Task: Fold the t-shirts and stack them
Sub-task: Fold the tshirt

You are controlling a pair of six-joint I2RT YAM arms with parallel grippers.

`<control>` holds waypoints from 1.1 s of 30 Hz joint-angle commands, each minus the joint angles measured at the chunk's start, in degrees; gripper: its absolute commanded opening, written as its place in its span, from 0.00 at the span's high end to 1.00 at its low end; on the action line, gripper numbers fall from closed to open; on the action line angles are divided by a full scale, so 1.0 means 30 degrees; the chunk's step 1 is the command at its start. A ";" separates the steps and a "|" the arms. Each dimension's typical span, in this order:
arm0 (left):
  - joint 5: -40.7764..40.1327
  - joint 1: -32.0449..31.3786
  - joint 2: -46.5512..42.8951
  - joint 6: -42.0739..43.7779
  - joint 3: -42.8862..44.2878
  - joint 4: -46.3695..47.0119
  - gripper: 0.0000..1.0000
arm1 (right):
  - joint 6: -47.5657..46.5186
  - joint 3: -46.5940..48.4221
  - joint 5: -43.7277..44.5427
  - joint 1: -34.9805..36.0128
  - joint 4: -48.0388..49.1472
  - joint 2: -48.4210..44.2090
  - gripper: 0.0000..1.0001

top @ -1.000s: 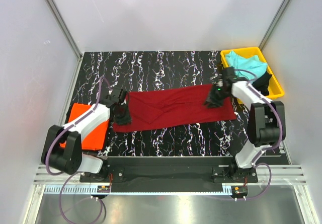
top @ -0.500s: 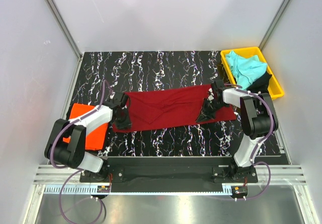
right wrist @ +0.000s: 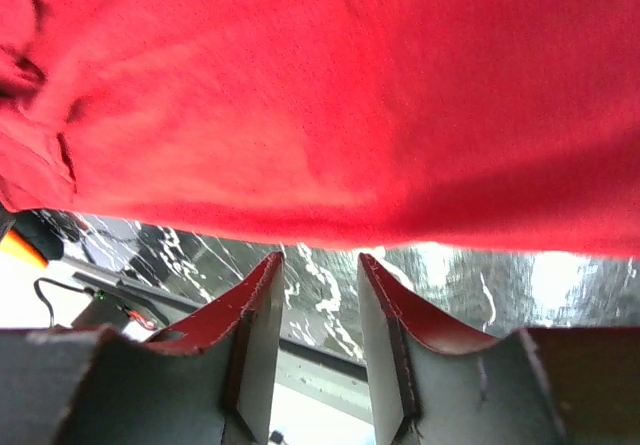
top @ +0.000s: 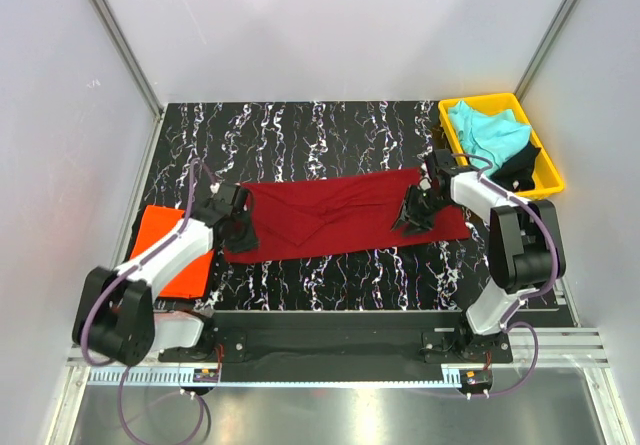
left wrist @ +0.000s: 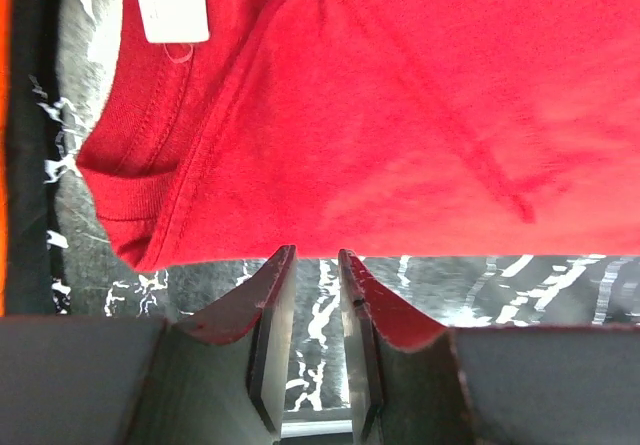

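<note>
A dark red t-shirt (top: 340, 213), folded into a long strip, lies across the middle of the table. Its neck end, with a white label (left wrist: 170, 3), is at the left. My left gripper (top: 240, 230) sits at that left end, low over the table. In the left wrist view it (left wrist: 312, 255) is open by a narrow gap, with only tabletop between the fingers and the red hem (left wrist: 400, 95) just past the tips. My right gripper (top: 412, 215) is over the strip's right part. It (right wrist: 318, 258) is open and empty at the edge of the red cloth (right wrist: 330, 95). An orange t-shirt (top: 190, 270) lies flat at the left under my left arm.
A yellow tray (top: 553, 170) at the back right holds a turquoise t-shirt (top: 485, 130) and a black one (top: 520, 160). White walls enclose the table on three sides. The black marbled tabletop (top: 320, 135) shows behind and in front of the red strip.
My right gripper slid forward and left along the red strip's right end. Its jaws closed, then opened again. The left arm shifted slightly, its gripper staying at the shirt's left end.
</note>
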 commanded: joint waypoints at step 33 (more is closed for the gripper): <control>-0.0078 -0.0404 0.2271 -0.5401 0.4055 0.1217 0.21 | -0.2564 0.4797 0.3741 -0.0800 -0.4770 -0.3082 0.00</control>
